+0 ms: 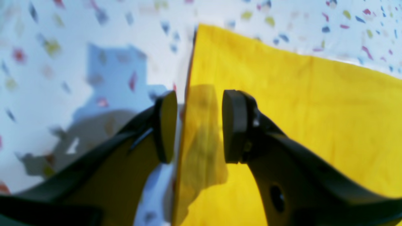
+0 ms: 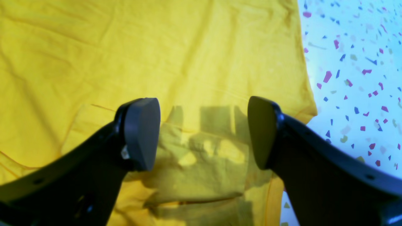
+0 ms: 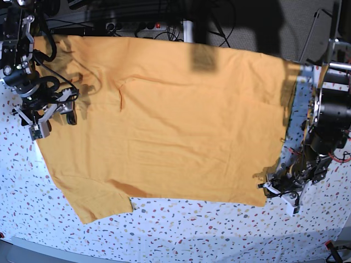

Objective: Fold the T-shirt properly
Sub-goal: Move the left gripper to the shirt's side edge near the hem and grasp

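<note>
The mustard-yellow T-shirt (image 3: 175,126) lies spread flat over most of the table, with one short sleeve (image 3: 98,203) at the front left. My right gripper (image 3: 54,119) hovers open over the shirt's left part. In the right wrist view it (image 2: 201,135) is open and empty above a sleeve seam, with the shirt (image 2: 157,56) below. My left gripper (image 3: 279,192) is at the shirt's front right corner. In the left wrist view it (image 1: 199,125) is open, its pads (image 1: 234,125) straddling the shirt's edge (image 1: 282,110) without closing on it.
The white speckled tablecloth (image 3: 192,224) covers the table and shows in front of and beside the shirt. Cables and a power strip (image 3: 137,26) lie behind the back edge. The table's front edge (image 3: 164,255) runs along the bottom of the base view.
</note>
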